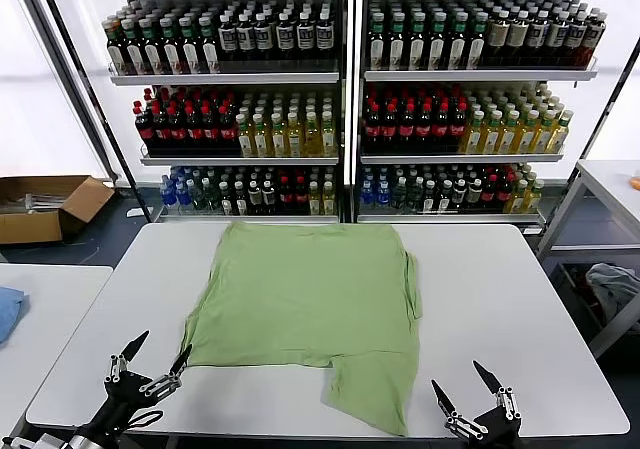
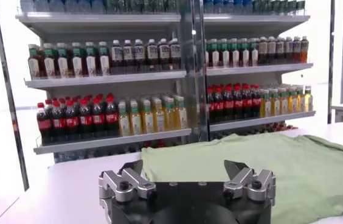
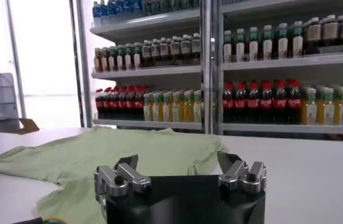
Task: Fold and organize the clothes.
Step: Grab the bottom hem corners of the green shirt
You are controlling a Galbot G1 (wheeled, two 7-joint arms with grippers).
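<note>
A: Where is the T-shirt (image 1: 310, 309)?

B: Spread plain green side up on the middle of the white counter (image 1: 510, 299), one flap reaching toward the near edge, right of centre.

A: And the arms?

B: The left gripper (image 1: 150, 360) hovers at the near left edge, just beside the shirt's near left corner, jaws apart and holding nothing. The right gripper (image 1: 466, 393) sits at the near right edge, jaws spread too, close to that flap.

A: Anything behind?

B: Shelves of bottles (image 1: 340, 99); a cardboard box (image 1: 45, 207) on the floor, far left.

The blue cloth (image 1: 8, 311) is cut off by the head view's left edge. Bottle (image 1: 300, 129) labels are too small to read. Both arms run out past the table's (image 1: 520, 299) near edge.
</note>
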